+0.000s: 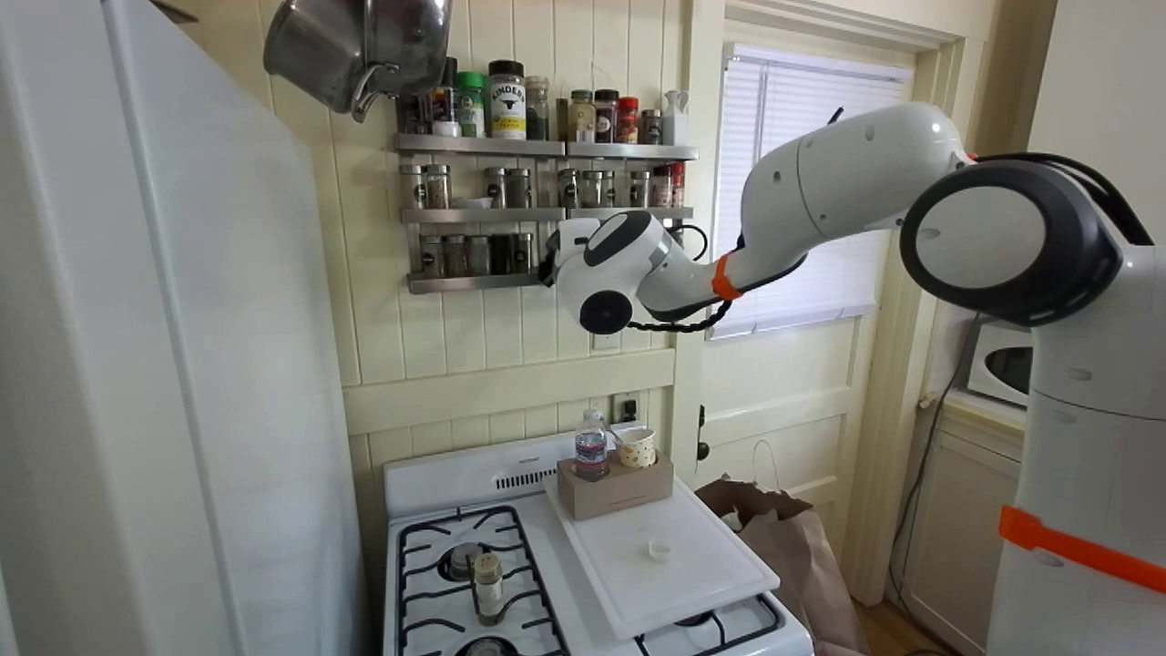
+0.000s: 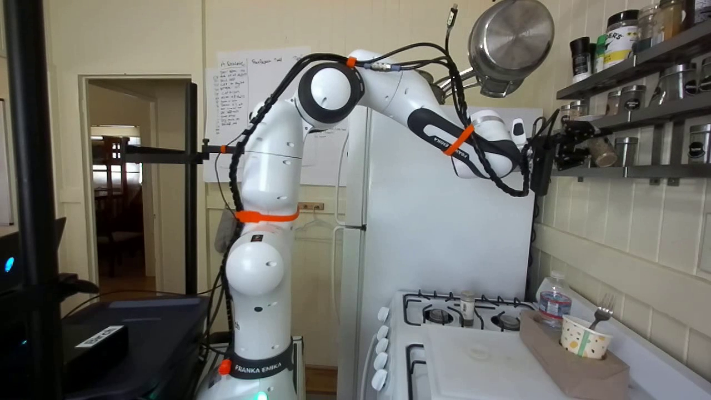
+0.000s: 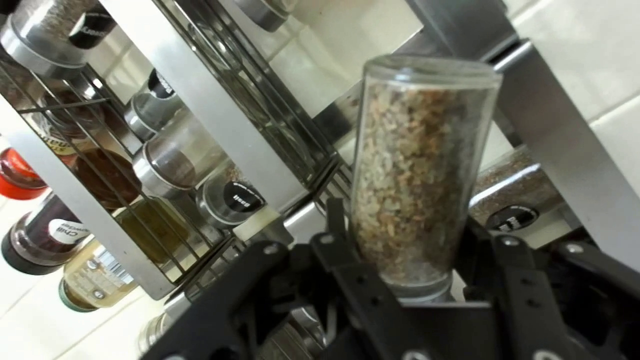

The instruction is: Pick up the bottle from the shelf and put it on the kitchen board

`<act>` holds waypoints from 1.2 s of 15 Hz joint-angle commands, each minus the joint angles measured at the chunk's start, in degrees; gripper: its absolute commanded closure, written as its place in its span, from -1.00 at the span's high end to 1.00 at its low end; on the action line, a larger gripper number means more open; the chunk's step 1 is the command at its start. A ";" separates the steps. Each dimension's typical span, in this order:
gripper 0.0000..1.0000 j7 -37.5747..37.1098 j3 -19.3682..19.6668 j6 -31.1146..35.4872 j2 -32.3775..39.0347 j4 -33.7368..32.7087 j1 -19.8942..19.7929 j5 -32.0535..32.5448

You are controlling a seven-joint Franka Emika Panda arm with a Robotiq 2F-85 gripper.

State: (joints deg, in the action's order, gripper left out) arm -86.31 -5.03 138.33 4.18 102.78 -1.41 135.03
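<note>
A glass spice jar with brown flakes, the bottle, stands between my gripper's fingers in the wrist view (image 3: 415, 165). The gripper (image 3: 407, 220) is shut on it, a finger on each side. In an exterior view the jar (image 2: 603, 152) is tilted, held in the gripper (image 2: 586, 145) at the front of the shelf (image 2: 639, 173). In an exterior view the gripper (image 1: 548, 260) is mostly hidden behind the wrist, beside the lower tiers of the shelf (image 1: 483, 216). The whitish kitchen board (image 1: 683, 565) lies on the right part of the stove; it also shows in an exterior view (image 2: 466, 361).
A cardboard box (image 1: 615, 492) with a water bottle (image 1: 591, 446) and a paper cup (image 1: 636, 448) stands at the board's back. A small clear lid (image 1: 659, 549) lies on the board. Another jar (image 1: 488, 588) stands on the burners. Pots (image 2: 511, 41) hang near the shelf.
</note>
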 commanded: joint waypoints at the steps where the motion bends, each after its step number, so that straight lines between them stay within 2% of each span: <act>1: -0.50 -0.61 0.31 -4.96 -4.07 5.37 1.84 -4.59; 4: -0.50 -1.67 -0.15 -7.61 -5.60 7.43 3.08 -13.07; 9: -0.50 -4.94 -1.39 -6.41 -9.69 11.40 5.81 -28.83; 15: -0.50 -6.97 -1.98 -6.62 -17.59 22.04 8.67 -48.45; 18: -0.50 -5.59 -1.66 -9.95 -19.85 27.29 8.45 -57.45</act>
State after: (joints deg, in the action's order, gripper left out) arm -91.88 -7.25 131.87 -11.46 123.53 6.63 84.84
